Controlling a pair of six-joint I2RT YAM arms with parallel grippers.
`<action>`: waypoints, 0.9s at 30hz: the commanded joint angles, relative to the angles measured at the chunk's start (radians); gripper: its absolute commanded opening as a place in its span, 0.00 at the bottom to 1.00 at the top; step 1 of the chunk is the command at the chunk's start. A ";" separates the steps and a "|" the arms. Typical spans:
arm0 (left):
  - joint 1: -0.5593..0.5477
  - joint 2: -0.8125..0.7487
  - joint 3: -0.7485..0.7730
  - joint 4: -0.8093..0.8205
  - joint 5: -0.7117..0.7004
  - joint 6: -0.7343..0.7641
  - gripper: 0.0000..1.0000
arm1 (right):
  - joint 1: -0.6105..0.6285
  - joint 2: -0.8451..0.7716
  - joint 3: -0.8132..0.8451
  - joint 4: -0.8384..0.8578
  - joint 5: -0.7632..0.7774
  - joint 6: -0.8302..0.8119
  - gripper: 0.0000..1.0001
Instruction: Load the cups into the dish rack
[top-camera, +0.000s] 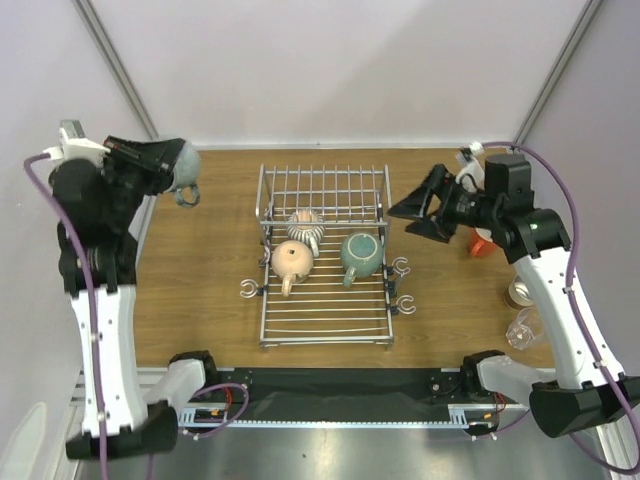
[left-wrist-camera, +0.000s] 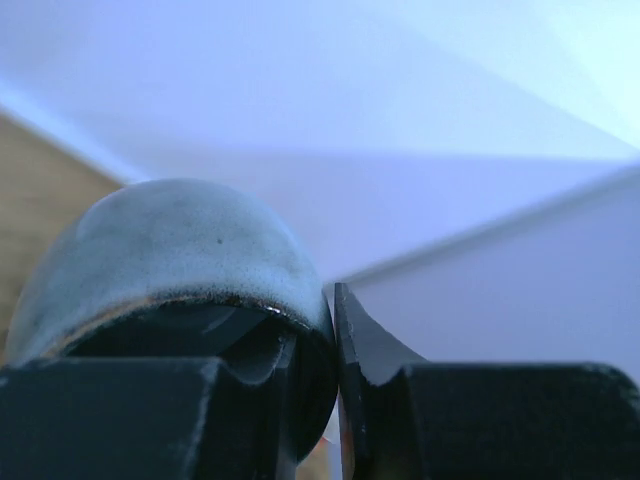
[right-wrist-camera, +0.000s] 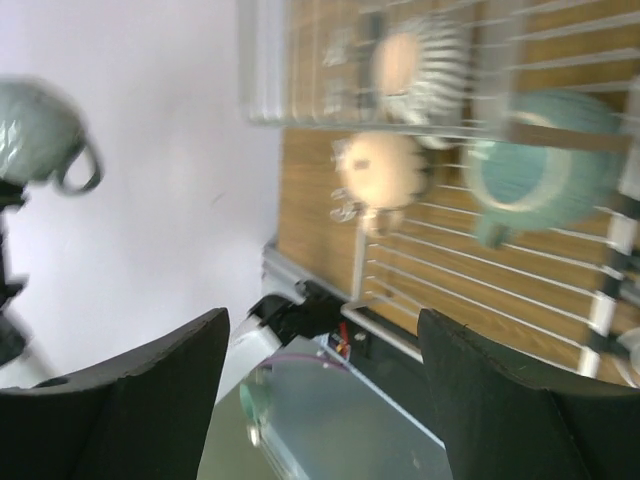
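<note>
The silver wire dish rack stands mid-table. On it lie a ribbed silver-grey cup, a beige cup and a teal-green mug. My left gripper is raised at the far left, shut on the rim of a grey-green mug. In the left wrist view the mug fills the left side, its wall pinched between my fingers. My right gripper is open and empty beside the rack's right side. The right wrist view shows the rack, the beige cup and the teal-green mug.
A red-orange cup, a shiny metal cup and a clear glass stand on the table at the right, by my right arm. Small hooks stick out from the rack's sides. White walls close in the back.
</note>
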 joint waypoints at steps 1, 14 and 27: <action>-0.036 -0.095 -0.159 0.457 0.270 -0.187 0.00 | 0.103 0.007 0.092 0.228 -0.103 0.037 0.84; -0.467 -0.141 -0.411 1.315 0.200 -0.646 0.00 | 0.480 0.145 0.188 0.721 -0.226 0.100 0.91; -0.683 -0.118 -0.454 1.378 0.031 -0.651 0.00 | 0.600 0.183 0.214 0.867 -0.054 0.100 0.74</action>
